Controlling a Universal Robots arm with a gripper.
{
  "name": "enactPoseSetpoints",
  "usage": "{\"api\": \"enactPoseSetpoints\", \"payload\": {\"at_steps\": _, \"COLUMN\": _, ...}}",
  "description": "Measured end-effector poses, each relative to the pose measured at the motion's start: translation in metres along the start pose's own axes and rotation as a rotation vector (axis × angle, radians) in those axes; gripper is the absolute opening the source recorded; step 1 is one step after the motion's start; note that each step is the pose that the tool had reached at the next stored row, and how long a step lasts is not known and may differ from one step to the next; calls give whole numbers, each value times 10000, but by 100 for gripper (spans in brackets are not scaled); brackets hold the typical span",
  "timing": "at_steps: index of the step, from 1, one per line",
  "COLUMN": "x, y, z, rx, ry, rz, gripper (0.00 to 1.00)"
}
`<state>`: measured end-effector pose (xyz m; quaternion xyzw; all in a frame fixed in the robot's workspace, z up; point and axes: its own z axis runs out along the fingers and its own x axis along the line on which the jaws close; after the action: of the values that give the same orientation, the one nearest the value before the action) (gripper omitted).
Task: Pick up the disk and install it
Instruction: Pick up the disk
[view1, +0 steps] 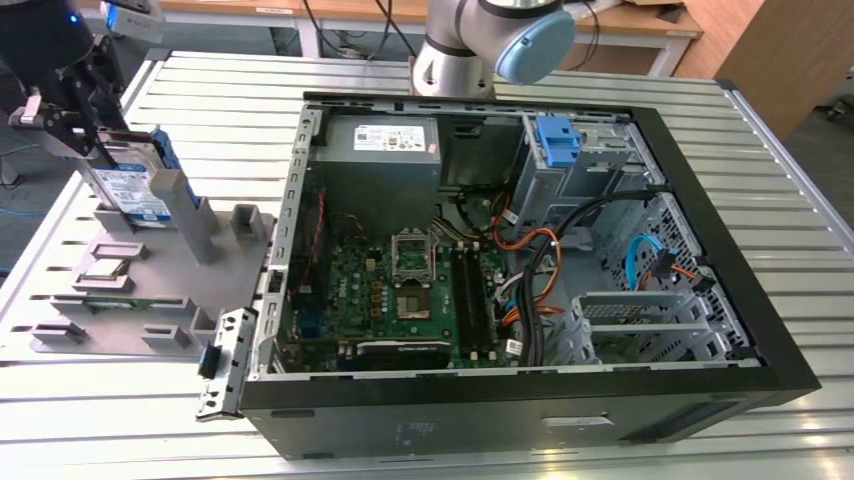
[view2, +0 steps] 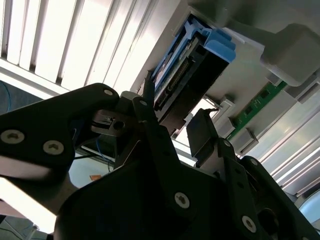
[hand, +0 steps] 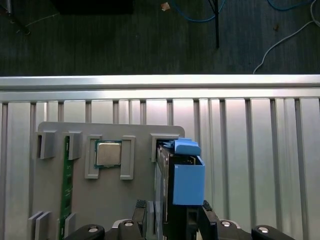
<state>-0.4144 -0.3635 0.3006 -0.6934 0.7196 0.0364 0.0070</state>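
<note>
At the exterior view's left, the gripper (view1: 96, 148) sits over the disk (view1: 136, 193) (it stands up in a grey rack (view1: 160, 300)), jaws apart, one on each side.

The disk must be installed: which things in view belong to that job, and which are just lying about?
Belonging: disk; gripper; open computer case.
Lying about: processor chip; memory stick, both on the grey holder.
</note>
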Motion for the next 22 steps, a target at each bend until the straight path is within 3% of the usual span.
{"api": "enactPoseSetpoints", "payload": {"at_steps": 22, "x": -14, "y": 0, "z": 27, "rx": -1, "ry": -13, "rz": 0, "gripper": 53}}
